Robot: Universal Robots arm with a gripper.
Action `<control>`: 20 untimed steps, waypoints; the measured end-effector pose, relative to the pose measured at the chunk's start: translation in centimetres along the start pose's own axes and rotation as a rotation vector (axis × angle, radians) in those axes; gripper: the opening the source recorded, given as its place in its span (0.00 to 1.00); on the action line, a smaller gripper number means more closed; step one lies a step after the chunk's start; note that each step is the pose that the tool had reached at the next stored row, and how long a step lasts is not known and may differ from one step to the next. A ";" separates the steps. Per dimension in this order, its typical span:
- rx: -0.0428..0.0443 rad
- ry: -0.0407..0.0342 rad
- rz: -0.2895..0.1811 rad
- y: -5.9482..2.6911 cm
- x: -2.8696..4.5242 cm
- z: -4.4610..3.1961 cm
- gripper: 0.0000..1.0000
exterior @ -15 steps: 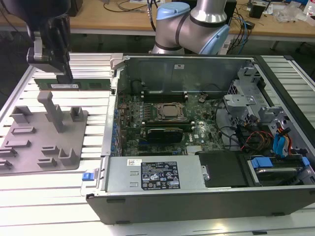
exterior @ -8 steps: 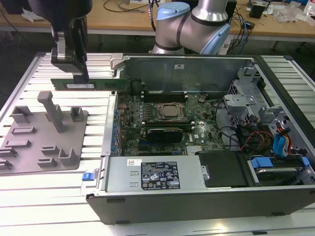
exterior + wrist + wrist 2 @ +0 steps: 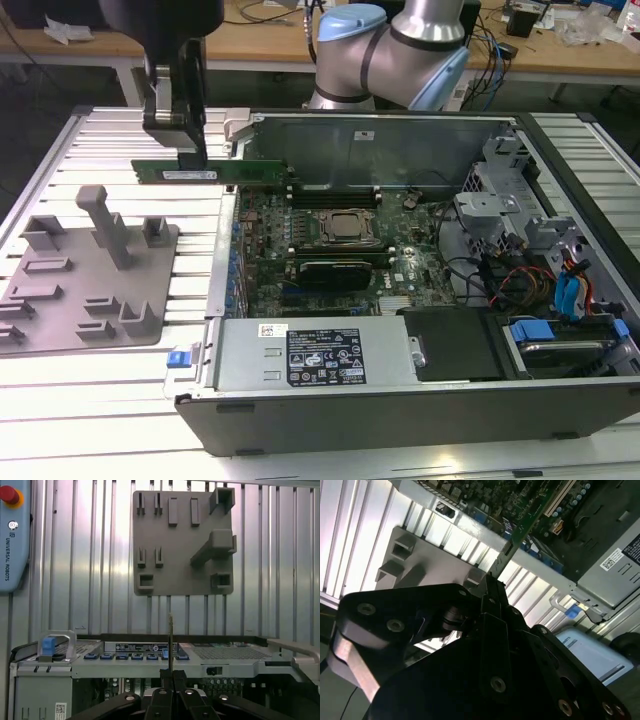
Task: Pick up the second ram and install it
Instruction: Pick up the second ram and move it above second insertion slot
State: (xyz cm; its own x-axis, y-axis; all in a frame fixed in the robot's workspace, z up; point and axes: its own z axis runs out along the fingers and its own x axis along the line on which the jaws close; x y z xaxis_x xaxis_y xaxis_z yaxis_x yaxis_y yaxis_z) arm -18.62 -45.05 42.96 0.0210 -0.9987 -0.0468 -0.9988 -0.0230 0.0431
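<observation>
The second ram (image 3: 235,172), a long green stick with a white label strip, hangs level above the far-left corner of the open computer case (image 3: 560,400). My gripper (image 3: 192,158) is shut on its left part, reaching down from above. In both wrist views the ram shows edge-on, sticking out from between the fingertips: the ram (image 3: 170,635) in the gripper (image 3: 170,676), and the ram (image 3: 532,520) in the gripper (image 3: 492,582). The motherboard (image 3: 400,270) with its silver processor (image 3: 345,228) lies below and toward the exterior view's right of the stick.
A grey fixture plate (image 3: 60,300) with upright posts lies on the slatted table (image 3: 120,400), left of the case; the plate (image 3: 182,575) stands bare. Power supply (image 3: 310,355), drive cage and cables (image 3: 530,270) fill the case's near and right side. A pendant (image 3: 12,530) lies nearby.
</observation>
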 end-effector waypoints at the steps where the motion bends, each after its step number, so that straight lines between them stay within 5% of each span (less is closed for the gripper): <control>1: 0.0000 0.0000 0.000 -0.19 0.00 -0.01 0.09; 12: 0.0000 0.0000 0.000 -5.08 0.11 -0.22 0.09; 20: 0.0000 0.0000 0.000 -7.03 0.15 -0.31 0.09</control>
State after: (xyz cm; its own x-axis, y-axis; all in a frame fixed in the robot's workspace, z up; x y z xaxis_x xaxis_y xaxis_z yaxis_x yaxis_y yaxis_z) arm -11.57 -45.05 42.96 0.0209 -0.9987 -0.0468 -0.9988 -0.0229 0.0431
